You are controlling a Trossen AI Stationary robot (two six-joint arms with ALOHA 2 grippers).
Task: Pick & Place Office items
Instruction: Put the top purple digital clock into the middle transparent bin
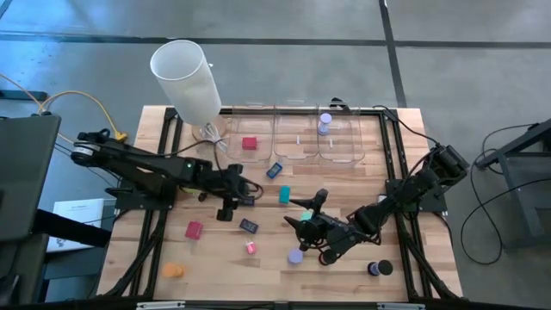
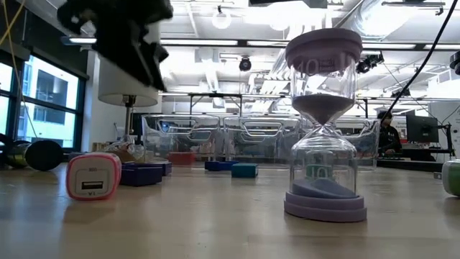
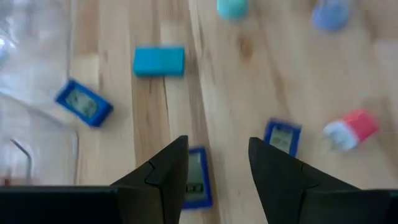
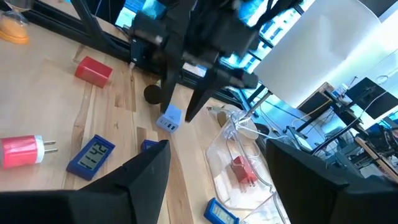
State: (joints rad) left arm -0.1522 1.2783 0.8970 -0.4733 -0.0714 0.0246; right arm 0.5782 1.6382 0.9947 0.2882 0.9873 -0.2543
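My left gripper (image 3: pixel 217 146) is open and hangs above the table's middle (image 1: pixel 239 196), touching nothing. A dark blue flat rectangle (image 3: pixel 198 177) lies on the wood below it, partly hidden by one finger. A second blue rectangle (image 3: pixel 283 137) and a pink block (image 3: pixel 351 127) lie close by, with a teal block (image 3: pixel 158 61) farther off. My right gripper (image 1: pixel 301 213) is open and empty (image 4: pixel 217 180), right of centre, facing the left arm. A lavender hourglass-shaped piece (image 2: pixel 323 122) stands upright near it.
Clear bins (image 1: pixel 297 138) line the far edge; one holds a red block (image 1: pixel 250 144), another a lavender piece (image 1: pixel 325 123). A tall white cylinder (image 1: pixel 188 77) stands at the far left. A red block (image 1: pixel 194 230), an orange disc (image 1: pixel 173 269) and a black disc (image 1: pixel 379 269) lie nearer the front.
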